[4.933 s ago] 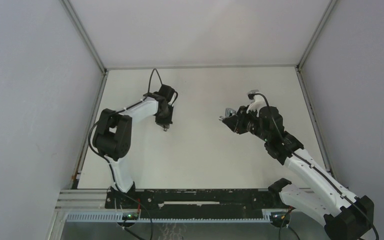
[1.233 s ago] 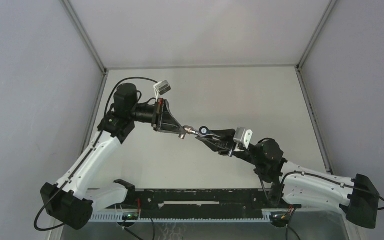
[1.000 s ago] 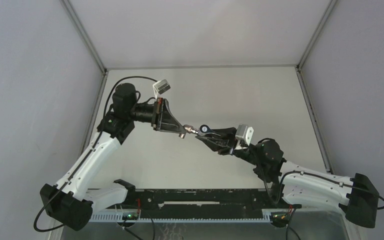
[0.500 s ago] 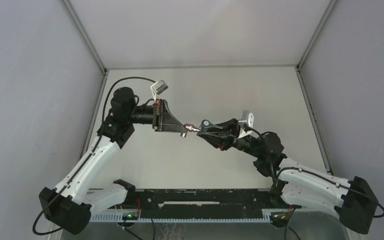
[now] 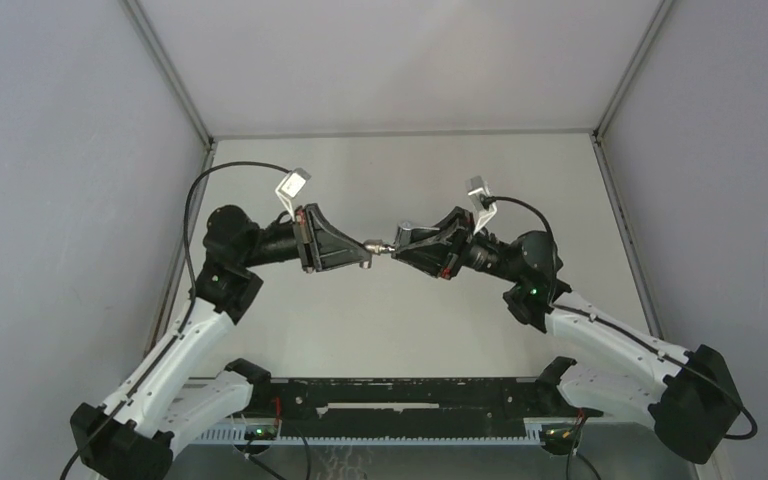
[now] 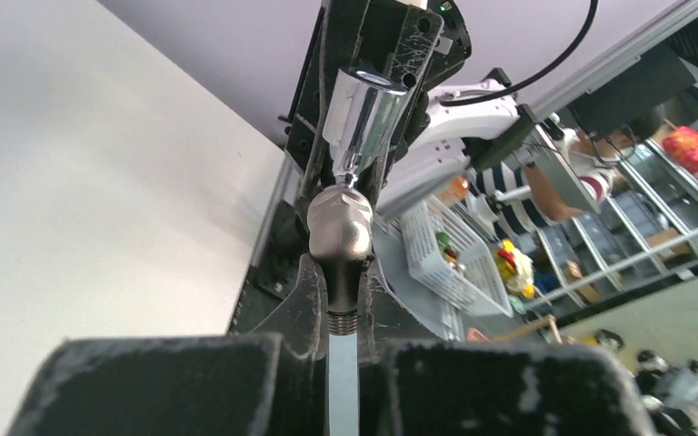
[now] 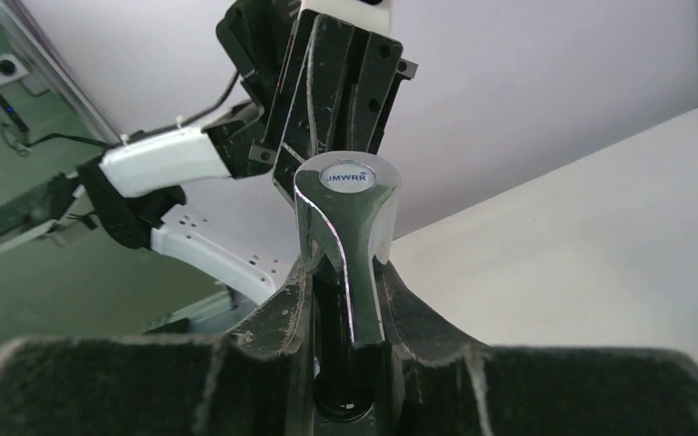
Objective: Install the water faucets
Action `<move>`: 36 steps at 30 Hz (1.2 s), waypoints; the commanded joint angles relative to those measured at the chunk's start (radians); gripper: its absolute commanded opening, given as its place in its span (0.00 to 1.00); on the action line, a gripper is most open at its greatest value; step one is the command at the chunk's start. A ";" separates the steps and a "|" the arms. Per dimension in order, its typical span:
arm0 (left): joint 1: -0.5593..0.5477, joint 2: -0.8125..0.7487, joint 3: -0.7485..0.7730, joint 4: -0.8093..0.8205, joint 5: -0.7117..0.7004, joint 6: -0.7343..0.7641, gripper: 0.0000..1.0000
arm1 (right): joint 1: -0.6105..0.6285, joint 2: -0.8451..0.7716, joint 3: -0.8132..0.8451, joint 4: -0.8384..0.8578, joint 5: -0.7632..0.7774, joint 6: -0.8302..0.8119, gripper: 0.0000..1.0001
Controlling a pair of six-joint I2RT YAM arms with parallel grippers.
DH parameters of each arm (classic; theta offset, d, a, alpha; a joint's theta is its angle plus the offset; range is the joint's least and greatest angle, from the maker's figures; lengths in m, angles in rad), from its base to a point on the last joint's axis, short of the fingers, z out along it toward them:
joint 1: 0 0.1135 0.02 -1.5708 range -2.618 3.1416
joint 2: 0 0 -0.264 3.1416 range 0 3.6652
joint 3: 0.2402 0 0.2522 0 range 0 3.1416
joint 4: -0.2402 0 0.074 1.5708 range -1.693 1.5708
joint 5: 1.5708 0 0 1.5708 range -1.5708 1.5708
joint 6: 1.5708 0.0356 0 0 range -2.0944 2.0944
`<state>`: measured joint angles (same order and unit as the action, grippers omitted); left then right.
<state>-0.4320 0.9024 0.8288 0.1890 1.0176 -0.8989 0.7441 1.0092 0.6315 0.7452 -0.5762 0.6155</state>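
Both grippers are raised above the white table (image 5: pixel 400 170) and point at each other. My left gripper (image 5: pixel 362 254) is shut on the stubby silver faucet part (image 5: pixel 374 246); the left wrist view shows its rounded head (image 6: pixel 341 222) sticking out past the gripper (image 6: pixel 343 272), threads between the fingers. My right gripper (image 5: pixel 409 242) is shut on the bent shiny faucet part (image 5: pixel 398 237), whose round cap (image 7: pixel 346 178) reads JMWRR, clamped in the gripper (image 7: pixel 345 277). The two parts meet tip to tip; the left wrist view shows the shiny part (image 6: pixel 363 109) touching the stubby head.
Grey enclosure walls (image 5: pixel 70 200) stand on the left, right and far sides. A black rail (image 5: pixel 400 392) with the arm bases runs along the near edge. The left wrist view shows a white basket (image 6: pixel 445 263) beyond the table.
Both arms have swung round and lifted. The two held parts stay tip to tip and have shifted slightly toward the far wall. Both wrist cameras have rotated upward.
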 commanded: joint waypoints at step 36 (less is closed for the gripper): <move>-0.450 -0.067 -0.115 -0.339 -0.882 1.293 0.00 | -0.212 0.438 0.324 -0.497 -0.558 0.666 0.00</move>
<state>-0.8101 0.7940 0.7166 -0.1535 0.2657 0.2226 0.5056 1.4471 0.9066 0.3138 -1.1488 1.2457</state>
